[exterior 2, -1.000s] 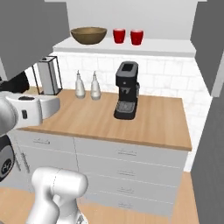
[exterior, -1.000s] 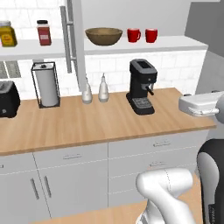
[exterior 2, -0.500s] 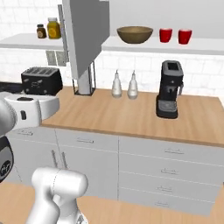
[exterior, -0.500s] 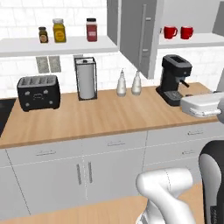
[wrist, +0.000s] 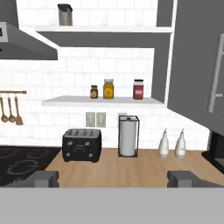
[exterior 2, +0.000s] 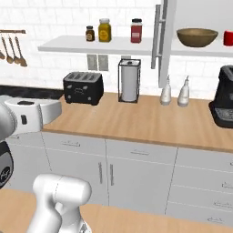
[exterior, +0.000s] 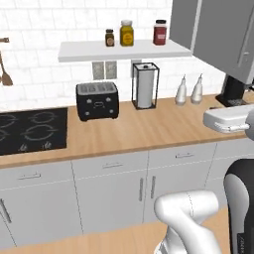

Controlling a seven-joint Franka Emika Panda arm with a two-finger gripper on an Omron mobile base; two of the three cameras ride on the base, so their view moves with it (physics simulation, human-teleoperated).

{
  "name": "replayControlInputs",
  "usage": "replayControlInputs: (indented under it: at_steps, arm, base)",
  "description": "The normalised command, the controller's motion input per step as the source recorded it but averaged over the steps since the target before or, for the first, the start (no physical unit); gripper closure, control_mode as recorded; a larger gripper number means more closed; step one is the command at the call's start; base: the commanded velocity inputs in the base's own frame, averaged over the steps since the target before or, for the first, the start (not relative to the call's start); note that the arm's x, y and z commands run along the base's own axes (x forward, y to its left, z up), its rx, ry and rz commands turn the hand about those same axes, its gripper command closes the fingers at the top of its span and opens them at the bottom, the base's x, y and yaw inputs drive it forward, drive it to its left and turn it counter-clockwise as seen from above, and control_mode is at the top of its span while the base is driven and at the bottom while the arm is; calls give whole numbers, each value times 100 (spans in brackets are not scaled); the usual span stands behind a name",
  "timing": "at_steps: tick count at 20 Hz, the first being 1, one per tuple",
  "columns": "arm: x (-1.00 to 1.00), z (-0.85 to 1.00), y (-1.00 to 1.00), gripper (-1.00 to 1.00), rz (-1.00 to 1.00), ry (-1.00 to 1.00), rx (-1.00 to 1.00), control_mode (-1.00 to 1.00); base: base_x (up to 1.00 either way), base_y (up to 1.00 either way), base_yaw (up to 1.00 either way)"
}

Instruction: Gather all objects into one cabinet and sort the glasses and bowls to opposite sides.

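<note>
Across both base views the whole scene has been shifted rightward since a second ago, so the base is judged to have been driven left along the counter, leaving the wooden bowl (exterior 2: 197, 37) and a red mug (exterior 2: 228, 38) on the cabinet shelf (exterior 2: 200, 53) at the upper right of the right base view, behind the open door (exterior 2: 160, 42). The gripper (wrist: 113, 177) is held with its fingertips wide apart and empty, so no gathering is yet under way. No label or writing can be read on the spice jar (exterior 2: 136, 31) or its neighbours.

A red mug (exterior 2: 228, 38) is cut by the right base view's edge beside the bowl (exterior 2: 197, 37), whose left rim hides behind the cabinet door (exterior 2: 164, 43), and the coffee machine (exterior: 234, 89) is half hidden behind that door in the left base view.
</note>
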Motion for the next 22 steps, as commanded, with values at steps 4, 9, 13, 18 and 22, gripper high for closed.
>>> replayControlInputs:
  at_steps: [4,9,13,18,22]
  arm:
    - [0,0,0,-100,0,0,0,100]
    - [0,0,0,-100,0,0,0,100]
    - [0,0,0,-100,0,0,0,100]
    - [0,0,0,-100,0,0,0,100]
    - [0,0,0,-100,0,0,0,100]
  base:
    - [0,97,0]
    - [-1,93,0]
    - [2,97,0]
    - [-9,95,11]
    - [0,97,15]
